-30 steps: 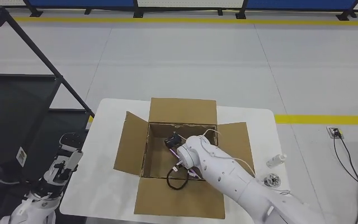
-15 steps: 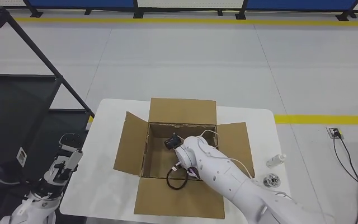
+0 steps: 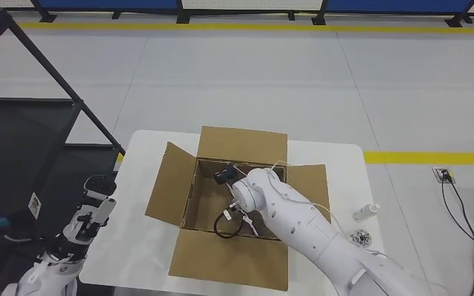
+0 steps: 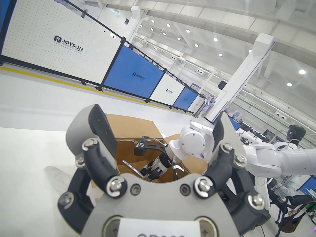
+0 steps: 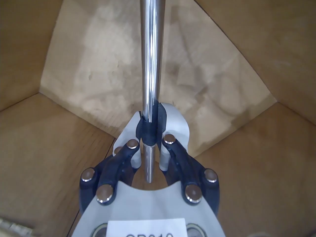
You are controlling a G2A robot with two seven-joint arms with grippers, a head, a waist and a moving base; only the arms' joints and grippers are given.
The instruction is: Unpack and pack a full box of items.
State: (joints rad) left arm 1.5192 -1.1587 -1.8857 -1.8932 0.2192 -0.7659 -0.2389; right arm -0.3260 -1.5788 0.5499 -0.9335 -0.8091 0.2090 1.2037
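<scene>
While the left gripper (image 4: 160, 122) hangs open beside the table (image 3: 141, 222), the right gripper (image 5: 150, 124) grips a shiny metal rod (image 5: 150, 50) inside the cardboard box (image 3: 241, 144)

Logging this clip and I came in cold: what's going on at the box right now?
The right gripper is down inside the open cardboard box, shut on a shiny metal rod. The left gripper hangs open off the table's left side, holding nothing. A small bottle and a small round item lie on the table outside the box, on the right arm's side.
</scene>
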